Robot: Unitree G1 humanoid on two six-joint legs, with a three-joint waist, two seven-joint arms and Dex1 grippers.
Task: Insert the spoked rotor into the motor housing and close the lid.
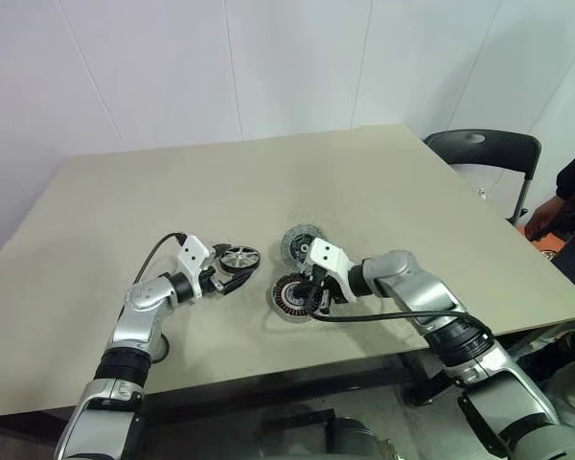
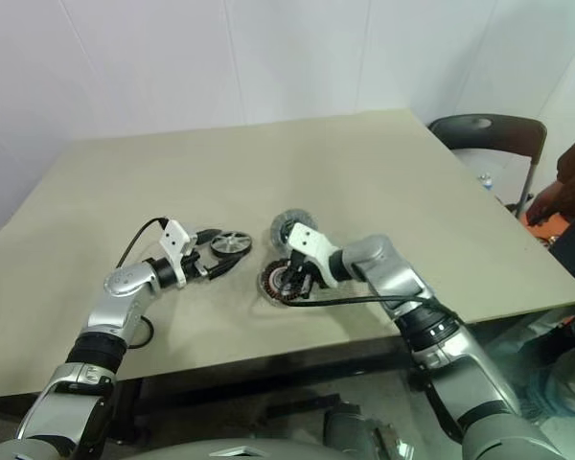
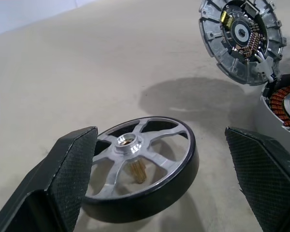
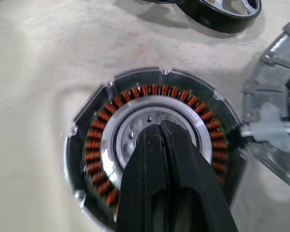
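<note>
Rotor [image 3: 140, 164] pickup pending: my left gripper [image 3: 164, 179] gapes around it, right gripper [image 4: 159, 137] pinched empty over housing [image 4: 154, 154]; next, clamp.

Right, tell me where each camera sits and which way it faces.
Head, both eyes: look forward and down over the table and both arms.
Left wrist: looks along the open left gripper, which straddles the spoked rotor.
Right wrist: looks down along the shut right gripper into the motor housing.
Shared: both wrist views show the rotor, housing and upright lid.
</note>
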